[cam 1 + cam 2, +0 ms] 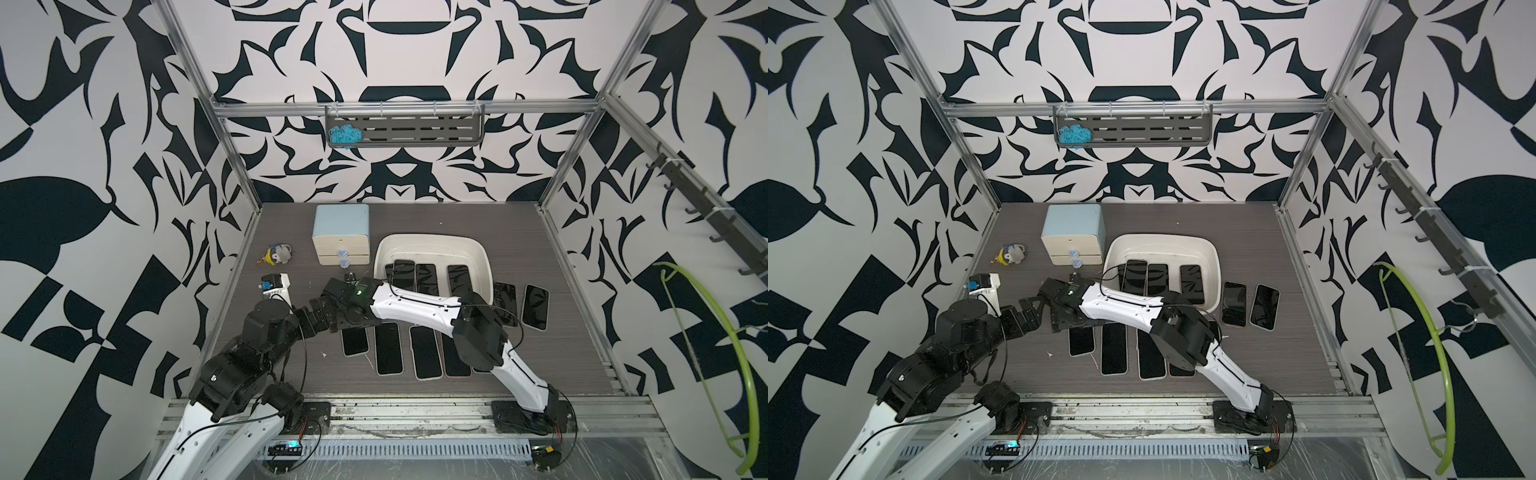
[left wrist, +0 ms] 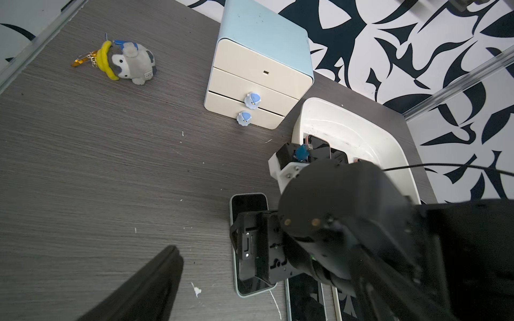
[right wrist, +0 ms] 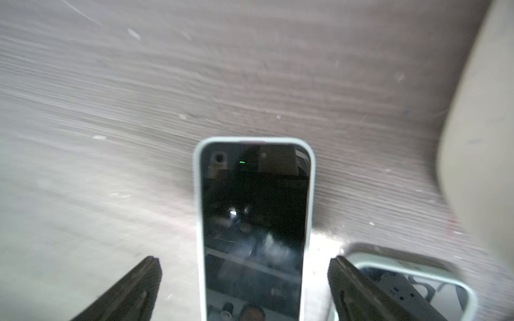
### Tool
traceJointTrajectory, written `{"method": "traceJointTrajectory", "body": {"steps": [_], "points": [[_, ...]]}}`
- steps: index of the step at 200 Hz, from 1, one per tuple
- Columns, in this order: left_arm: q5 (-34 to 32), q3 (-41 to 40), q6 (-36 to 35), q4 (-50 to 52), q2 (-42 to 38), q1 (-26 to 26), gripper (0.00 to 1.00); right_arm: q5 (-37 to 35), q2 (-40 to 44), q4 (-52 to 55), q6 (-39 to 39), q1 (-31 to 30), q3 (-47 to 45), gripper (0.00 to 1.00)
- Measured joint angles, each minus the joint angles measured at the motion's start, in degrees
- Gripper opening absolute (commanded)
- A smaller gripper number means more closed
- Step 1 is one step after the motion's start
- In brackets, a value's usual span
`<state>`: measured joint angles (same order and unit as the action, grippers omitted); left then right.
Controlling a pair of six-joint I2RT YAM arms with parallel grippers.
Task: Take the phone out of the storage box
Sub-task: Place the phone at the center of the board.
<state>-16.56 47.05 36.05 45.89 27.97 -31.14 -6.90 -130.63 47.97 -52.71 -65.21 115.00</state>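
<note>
Black right end effector (image 3: 244, 258) straddles phone (image 3: 253, 222) (half-hidden overhead).

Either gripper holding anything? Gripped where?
Nothing held. Right gripper stands open astride a phone lying on the table, fingers clear of its edges. Left gripper open, empty.

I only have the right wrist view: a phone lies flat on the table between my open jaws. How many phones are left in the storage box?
Observer: At least three phones lie side by side in the storage box. Your forearm hides its near end.
Operator: Where does my phone sit among those already out?
Observer: Your phone is the leftmost of a near row of four visible screens.
Operator: Are any others out?
Observer: Two more phones lie on the table, right of the box.
</note>
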Motion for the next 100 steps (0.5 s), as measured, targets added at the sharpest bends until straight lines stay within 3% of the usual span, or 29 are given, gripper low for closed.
{"method": "traceJointTrajectory", "body": {"steps": [63, 100], "points": [[1.09, 2.86, -2.21, -5.29, 7.85, 0.02, 1.00, -4.35, 15.08, 0.59, 4.26, 4.31, -2.03, 0.99], [6.73, 3.04, -3.08, -10.71, 14.62, 0.02, 1.00, -5.22, 25.31, 1.95, 7.82, 18.14, -13.75, 0.99]]}}
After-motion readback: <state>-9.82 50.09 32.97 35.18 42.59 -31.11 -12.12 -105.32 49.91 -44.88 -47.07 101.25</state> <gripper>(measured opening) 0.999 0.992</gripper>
